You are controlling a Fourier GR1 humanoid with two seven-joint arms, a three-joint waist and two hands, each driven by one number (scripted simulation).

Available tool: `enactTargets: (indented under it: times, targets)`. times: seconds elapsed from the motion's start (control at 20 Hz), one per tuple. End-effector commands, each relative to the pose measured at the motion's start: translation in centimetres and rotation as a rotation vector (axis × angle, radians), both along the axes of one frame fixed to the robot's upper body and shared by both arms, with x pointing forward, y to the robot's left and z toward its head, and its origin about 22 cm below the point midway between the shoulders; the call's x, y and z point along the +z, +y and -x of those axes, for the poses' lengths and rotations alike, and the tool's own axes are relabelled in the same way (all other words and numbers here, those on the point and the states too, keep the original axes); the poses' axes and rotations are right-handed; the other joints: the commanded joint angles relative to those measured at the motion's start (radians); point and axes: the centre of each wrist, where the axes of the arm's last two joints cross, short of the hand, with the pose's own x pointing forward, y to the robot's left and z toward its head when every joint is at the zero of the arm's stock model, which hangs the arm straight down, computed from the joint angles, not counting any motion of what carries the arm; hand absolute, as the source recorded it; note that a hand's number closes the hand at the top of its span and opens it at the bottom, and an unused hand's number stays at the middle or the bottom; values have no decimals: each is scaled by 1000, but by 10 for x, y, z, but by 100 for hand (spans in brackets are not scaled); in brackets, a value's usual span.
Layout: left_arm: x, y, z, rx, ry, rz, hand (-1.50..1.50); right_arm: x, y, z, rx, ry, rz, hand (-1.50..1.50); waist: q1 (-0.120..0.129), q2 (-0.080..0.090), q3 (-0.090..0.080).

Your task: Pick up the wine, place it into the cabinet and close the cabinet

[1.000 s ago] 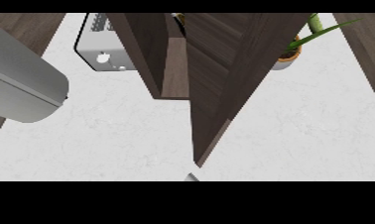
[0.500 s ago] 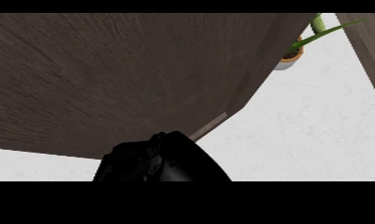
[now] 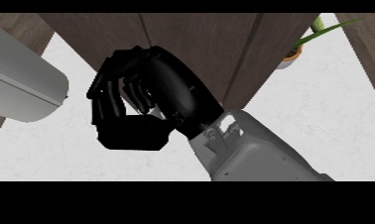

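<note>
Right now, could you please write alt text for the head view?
A black right hand with curled fingers, holding nothing visible, is raised before the partly open dark wood cabinet. A grey left forearm shows at the left edge, a potted plant at upper right.

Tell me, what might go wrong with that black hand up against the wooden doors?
The right hand hides much of the cabinet, and its doors have not shut fully. The potted plant stands close beside the cabinet; a wide sweep of the arm might knock it.
</note>
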Motion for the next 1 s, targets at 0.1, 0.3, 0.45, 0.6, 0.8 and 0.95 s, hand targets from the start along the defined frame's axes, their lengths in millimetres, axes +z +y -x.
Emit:
enactTargets:
  times: [0.1,0.3,0.45,0.6,0.8,0.95]
  targets:
    - [-8,-17,-3,-40,37,-5,-150,15,-9,-47,-67,-45,15,150,-15,1,0]
    - [1,-27,-13,-63,37,12,-150,3,-14,-86,-103,-23,27,150,-10,5,0]
    - [-9,-33,-15,-81,61,21,-150,-12,-45,-102,-117,-23,20,150,-13,5,1]
    - [-10,-40,-28,-56,69,28,-150,-5,-38,-109,-130,-36,47,150,-21,7,0]
    - [-19,-60,-35,-57,54,34,-150,-14,-50,-119,-157,-86,60,150,-24,11,0]
    - [-23,-53,-49,-50,42,31,-150,-15,-65,-130,-169,-66,51,150,-30,20,-1]
